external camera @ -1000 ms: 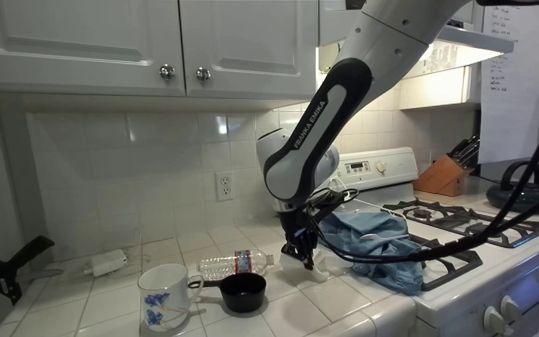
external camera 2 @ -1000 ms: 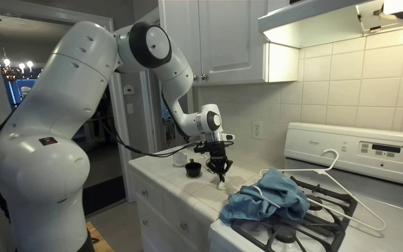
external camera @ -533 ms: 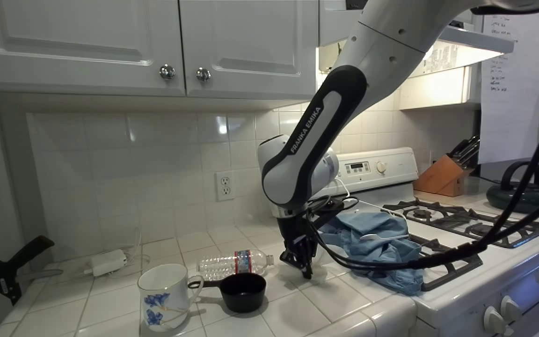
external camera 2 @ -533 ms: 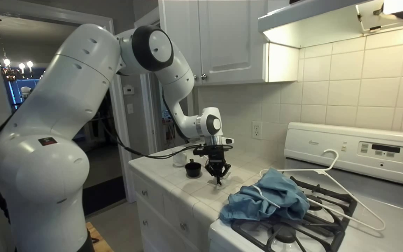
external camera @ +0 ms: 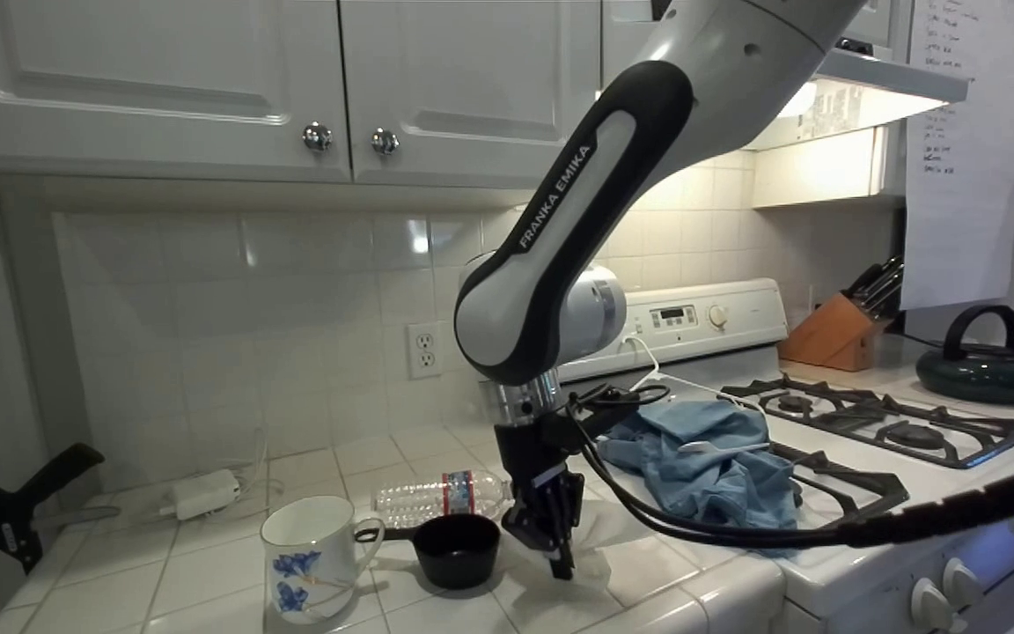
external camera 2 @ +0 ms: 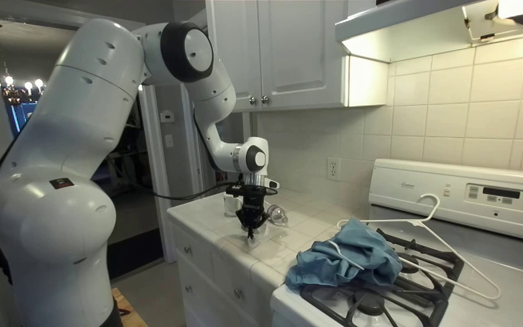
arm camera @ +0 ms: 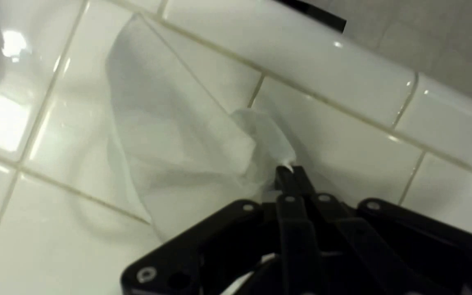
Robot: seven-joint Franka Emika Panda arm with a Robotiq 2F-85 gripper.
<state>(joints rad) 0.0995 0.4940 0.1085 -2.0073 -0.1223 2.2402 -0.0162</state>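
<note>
While the gripper points down over the tiled countertop, its jaws are clamped on a pinch of white tissue — the loose bulk lies to their left in the wrist view, long axis slanting up-left.

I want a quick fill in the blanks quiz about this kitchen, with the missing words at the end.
The thin sheet pinched by the gripper is coloured ____.
The flowers on the mug are coloured ____.
The plastic bottle lies on its ____.
The wooden block holds ____.

Missing words: white; blue; side; knives.
</note>
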